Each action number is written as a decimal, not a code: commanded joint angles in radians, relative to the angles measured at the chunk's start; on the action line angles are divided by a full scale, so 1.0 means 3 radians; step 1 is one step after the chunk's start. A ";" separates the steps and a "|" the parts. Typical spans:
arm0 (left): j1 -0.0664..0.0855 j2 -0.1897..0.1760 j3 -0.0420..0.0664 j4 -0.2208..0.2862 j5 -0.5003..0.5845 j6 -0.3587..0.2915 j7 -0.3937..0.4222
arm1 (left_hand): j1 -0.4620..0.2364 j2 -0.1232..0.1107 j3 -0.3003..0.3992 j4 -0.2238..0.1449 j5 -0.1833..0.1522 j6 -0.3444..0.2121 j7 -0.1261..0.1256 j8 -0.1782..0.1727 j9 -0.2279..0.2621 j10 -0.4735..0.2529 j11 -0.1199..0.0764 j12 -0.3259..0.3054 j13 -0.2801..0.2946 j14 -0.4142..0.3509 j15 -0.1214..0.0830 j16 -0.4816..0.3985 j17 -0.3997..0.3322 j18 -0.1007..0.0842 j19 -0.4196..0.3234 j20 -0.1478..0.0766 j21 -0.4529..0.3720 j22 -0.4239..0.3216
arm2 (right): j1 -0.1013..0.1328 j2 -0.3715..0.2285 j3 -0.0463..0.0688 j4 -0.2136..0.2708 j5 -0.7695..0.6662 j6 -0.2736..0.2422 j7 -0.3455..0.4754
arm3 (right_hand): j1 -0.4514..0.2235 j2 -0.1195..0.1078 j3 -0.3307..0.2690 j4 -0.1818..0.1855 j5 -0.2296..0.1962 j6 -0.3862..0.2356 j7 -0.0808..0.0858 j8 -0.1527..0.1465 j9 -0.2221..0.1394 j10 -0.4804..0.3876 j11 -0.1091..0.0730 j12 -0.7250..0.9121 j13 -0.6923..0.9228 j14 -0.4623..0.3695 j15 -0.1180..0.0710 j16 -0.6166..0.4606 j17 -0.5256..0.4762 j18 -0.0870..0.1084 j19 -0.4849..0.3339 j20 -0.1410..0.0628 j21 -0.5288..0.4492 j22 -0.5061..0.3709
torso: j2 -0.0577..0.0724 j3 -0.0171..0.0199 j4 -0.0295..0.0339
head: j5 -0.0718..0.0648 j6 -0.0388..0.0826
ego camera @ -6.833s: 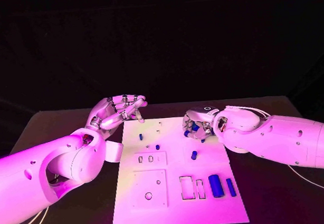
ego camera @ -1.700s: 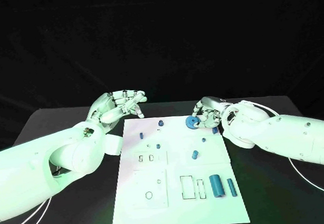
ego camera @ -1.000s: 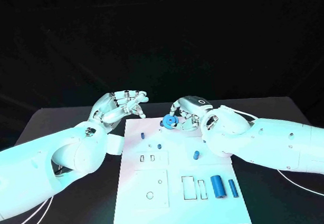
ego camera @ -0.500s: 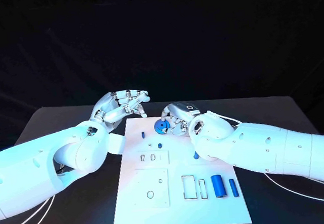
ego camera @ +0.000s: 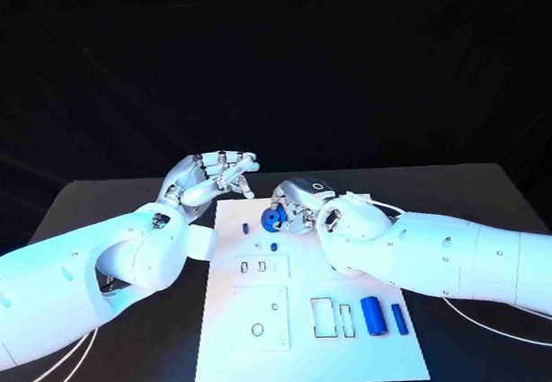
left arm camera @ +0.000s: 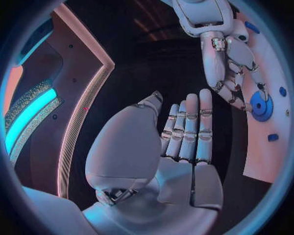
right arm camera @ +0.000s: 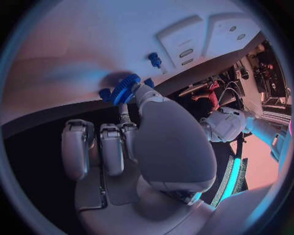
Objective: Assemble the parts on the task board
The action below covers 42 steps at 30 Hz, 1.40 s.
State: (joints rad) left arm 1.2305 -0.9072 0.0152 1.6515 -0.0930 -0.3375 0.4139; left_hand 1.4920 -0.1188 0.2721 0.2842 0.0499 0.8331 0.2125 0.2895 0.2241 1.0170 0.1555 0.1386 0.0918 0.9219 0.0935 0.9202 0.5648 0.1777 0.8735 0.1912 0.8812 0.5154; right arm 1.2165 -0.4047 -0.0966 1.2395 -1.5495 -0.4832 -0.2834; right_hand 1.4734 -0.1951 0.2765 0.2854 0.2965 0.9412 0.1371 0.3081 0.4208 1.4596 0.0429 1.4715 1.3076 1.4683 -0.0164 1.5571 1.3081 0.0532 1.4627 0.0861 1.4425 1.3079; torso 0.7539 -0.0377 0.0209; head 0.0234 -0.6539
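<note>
A blue gear [ego camera: 275, 218] is held by the right hand [ego camera: 306, 208] above the task board [ego camera: 304, 351] at frame centre; the left hand [ego camera: 210, 179] is raised upper left, fingers curled, nothing gripped.

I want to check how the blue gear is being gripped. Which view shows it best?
The right wrist view: the blue gear shows its teeth at the tips of the right hand. The left wrist view shows its round face beside those fingers. In the head view it is small, partly hidden by the hand, over the task board.

head camera overhead, wrist cameras close behind hands
</note>
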 commanded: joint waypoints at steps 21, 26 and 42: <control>0.0005 -0.0008 0.0002 0.0007 0.0008 0.0048 0.0009 | -0.0015 -0.0019 0.0018 0.0005 0.0002 -0.0026 0.0029 0.0012 0.0007 -0.0011 0.0015 0.0020 0.0004 -0.0001 0.0003 0.0014 0.0001 0.0015 -0.0038 -0.0004 0.0027 0.0015 | -0.0018 0.0025 -0.0015 -0.0083 0.0082 0.0073 0.0080 | -0.0281 -0.0138 0.0064 0.0006 -0.0006 -0.0369 0.0115 -0.0309 -0.0095 -0.0088 0.0144 -0.0100 0.0295 0.0316 0.0095 0.0013 0.0759 -0.0034 -0.0004 0.0094 -0.0034 0.0362 | 0.0000 0.0003 -0.0008 | -0.0015 0.0006; 0.0005 -0.0011 0.0002 0.0010 0.0008 0.0045 0.0007 | -0.0015 -0.0019 0.0018 0.0005 0.0002 -0.0026 0.0029 0.0012 0.0007 -0.0011 0.0015 0.0020 0.0004 -0.0001 0.0003 0.0014 0.0001 0.0015 -0.0038 -0.0004 0.0027 0.0015 | -0.0018 0.0024 -0.0015 -0.0077 0.0139 0.0246 0.0085 | -0.0559 -0.0050 -0.0221 0.0020 0.0001 -0.0367 0.0135 -0.0390 -0.0110 -0.0085 0.0169 -0.0094 0.0304 0.0324 0.0124 0.0024 0.0797 -0.0041 0.0020 0.0130 -0.0009 0.0400 | 0.0002 0.0003 -0.0004 | -0.0020 0.0005; 0.0006 -0.0031 0.0002 0.0012 0.0008 0.0028 -0.0005 | -0.0028 -0.0021 0.0014 0.0010 0.0001 -0.0031 0.0033 0.0011 0.0008 -0.0016 0.0018 0.0020 0.0005 -0.0003 0.0005 0.0018 -0.0001 0.0014 -0.0050 -0.0002 0.0040 0.0024 | -0.0020 -0.0018 -0.0018 -0.0049 0.0192 0.0432 0.0068 | -0.0793 0.0113 -0.0409 0.0023 0.0009 -0.0251 0.0118 -0.0410 -0.0099 -0.0038 0.0159 -0.0050 0.0364 0.0334 0.0120 0.0037 0.0841 -0.0053 0.0054 0.0133 0.0029 0.0452 | -0.0001 0.0004 -0.0008 | -0.0029 -0.0012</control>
State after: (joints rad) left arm 1.2306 -0.9170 0.0152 1.6527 -0.0929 -0.3379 0.4083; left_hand 1.4879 -0.1229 0.2721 0.2842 0.0498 0.8331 0.2125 0.2895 0.2249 1.0171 0.1555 0.1386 0.0925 0.9219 0.0935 0.9202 0.5647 0.1777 0.8647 0.1927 0.8898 0.5212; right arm 1.2175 -0.4092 -0.0968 1.2216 -1.5016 -0.4141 -0.2671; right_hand 1.2356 -0.1671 0.1560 0.2951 0.3005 0.8625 0.1735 0.1819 0.3866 1.4436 0.0910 1.4540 1.3074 1.4682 0.0162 1.5631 1.3076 0.0534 1.4661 0.1221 1.4475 1.3074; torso 0.7540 -0.0368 0.0191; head 0.0143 -0.6564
